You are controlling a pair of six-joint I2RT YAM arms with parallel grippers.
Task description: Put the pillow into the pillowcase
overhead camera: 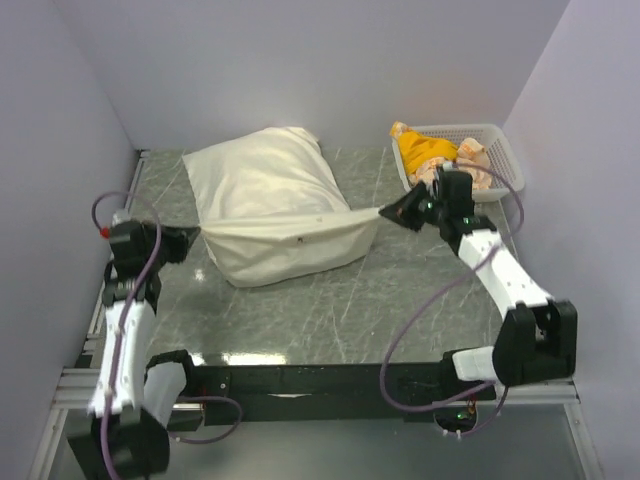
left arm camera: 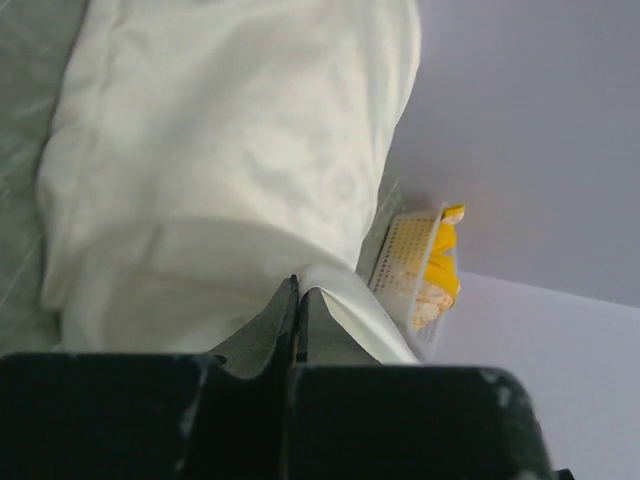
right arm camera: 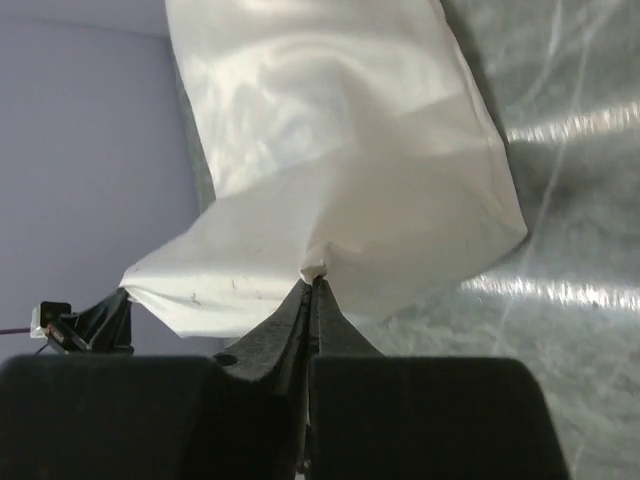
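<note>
Pillow is found mid-table, long axis running from the arms toward the back wall. Its far half looks covered. Pillowcase is drawn over that far half, its hem stretched taut crosswise. Basket is set far right, apart from the pillow. Left gripper is clamped on the hem's left corner, right gripper on the right corner. Covered pillow lies beyond both, neither nearer. The hem likely must be dragged farther toward the arms. Counted: one pillow, one pillowcase, one basket, two grippers.
</note>
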